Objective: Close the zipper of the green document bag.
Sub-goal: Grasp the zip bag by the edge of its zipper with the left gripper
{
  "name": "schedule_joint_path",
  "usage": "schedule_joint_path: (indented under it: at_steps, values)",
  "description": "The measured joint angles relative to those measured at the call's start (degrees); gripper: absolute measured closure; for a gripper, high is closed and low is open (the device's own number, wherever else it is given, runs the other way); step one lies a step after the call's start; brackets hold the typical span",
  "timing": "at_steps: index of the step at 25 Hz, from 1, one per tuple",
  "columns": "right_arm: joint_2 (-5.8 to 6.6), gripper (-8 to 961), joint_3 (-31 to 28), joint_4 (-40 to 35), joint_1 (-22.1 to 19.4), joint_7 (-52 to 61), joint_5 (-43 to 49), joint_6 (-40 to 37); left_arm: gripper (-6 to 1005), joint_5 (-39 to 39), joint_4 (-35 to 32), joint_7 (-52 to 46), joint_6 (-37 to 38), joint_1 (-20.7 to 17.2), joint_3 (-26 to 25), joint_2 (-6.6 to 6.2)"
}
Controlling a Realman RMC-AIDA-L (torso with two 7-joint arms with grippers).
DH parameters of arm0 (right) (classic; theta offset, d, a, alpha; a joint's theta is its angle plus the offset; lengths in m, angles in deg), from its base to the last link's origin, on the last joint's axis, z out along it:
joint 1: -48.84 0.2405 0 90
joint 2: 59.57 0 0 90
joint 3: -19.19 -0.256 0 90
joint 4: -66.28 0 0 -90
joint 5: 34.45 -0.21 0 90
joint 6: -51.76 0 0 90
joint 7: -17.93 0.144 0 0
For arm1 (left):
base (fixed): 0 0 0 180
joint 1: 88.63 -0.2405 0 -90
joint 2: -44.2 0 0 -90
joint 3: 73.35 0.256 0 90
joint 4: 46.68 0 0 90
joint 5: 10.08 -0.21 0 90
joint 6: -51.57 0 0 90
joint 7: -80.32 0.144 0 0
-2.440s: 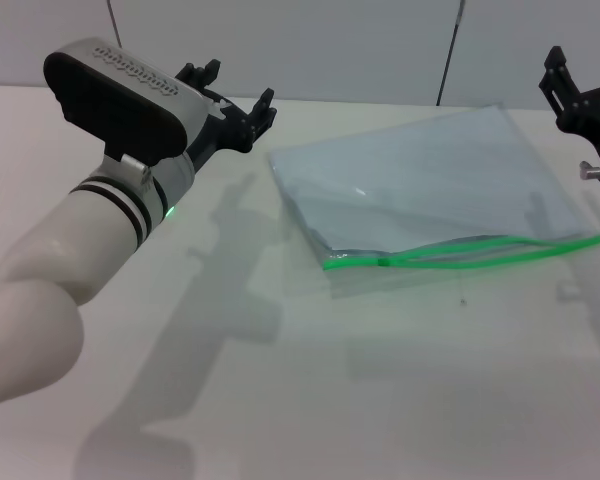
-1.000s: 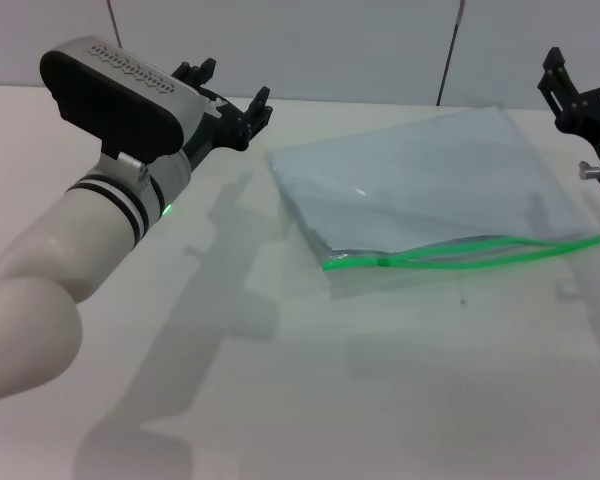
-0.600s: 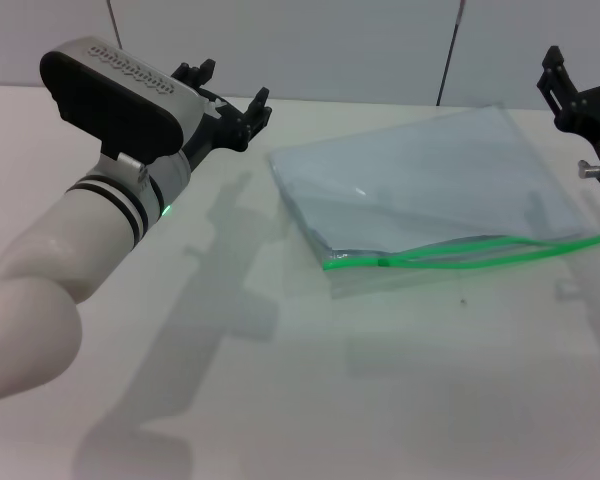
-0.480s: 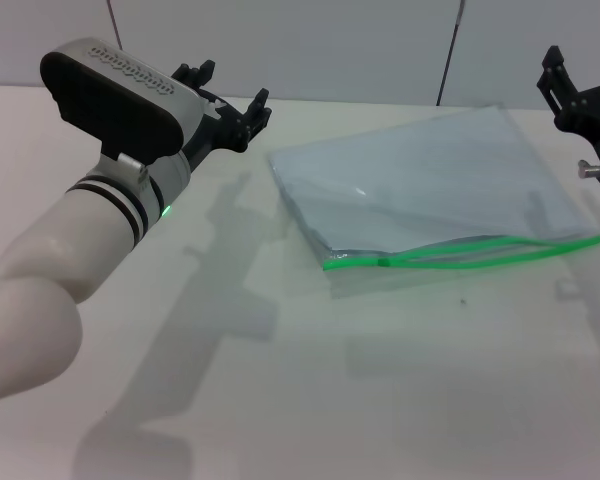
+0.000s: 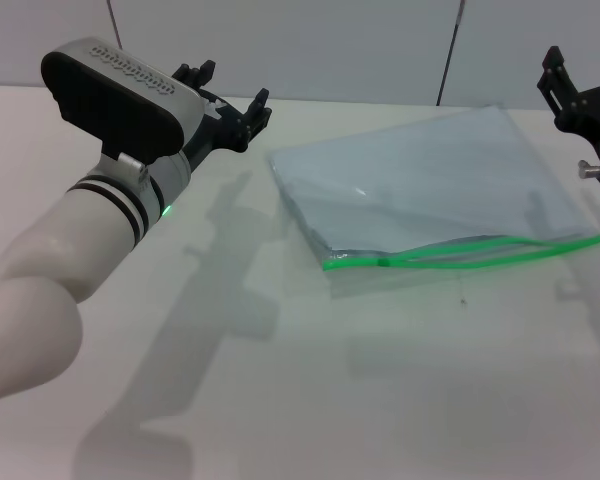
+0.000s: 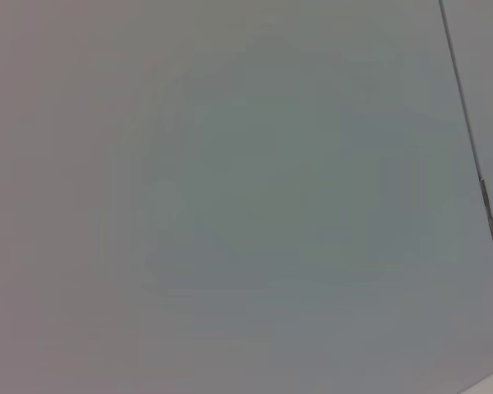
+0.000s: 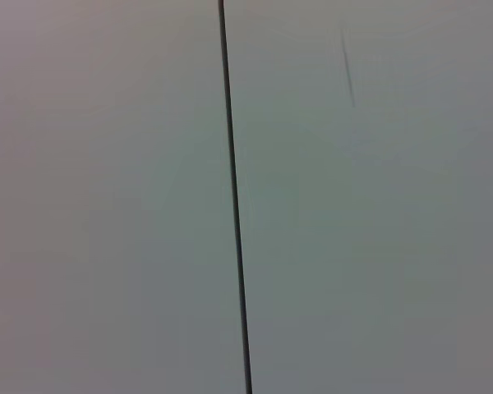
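Looking down from the head: green document bag (image 5: pixel 420 190) flat toward the bench's far right, zipper (image 5: pixel 460 252) along its near edge, strips parted, slider (image 5: pixel 383 262) near the left end. Left gripper (image 5: pixel 228 100) raised over the far left, fingers spread, holding nothing; right gripper (image 5: pixel 570 85) at the far right edge (fingers: cannot tell). Both wrist views: blank wall only. Approach step, probably; next, pinning the bag and pinching the slider.
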Motion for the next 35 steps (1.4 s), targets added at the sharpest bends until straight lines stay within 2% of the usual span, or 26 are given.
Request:
schedule_joint_path:
  at_steps: [35]
  values:
    - [0.0, 205, -0.12, 0.68, 0.22, 0.96, 0.0, 0.0, 266, 0.0, 0.08, 0.0, 0.0, 0.17, -0.18, 0.0]
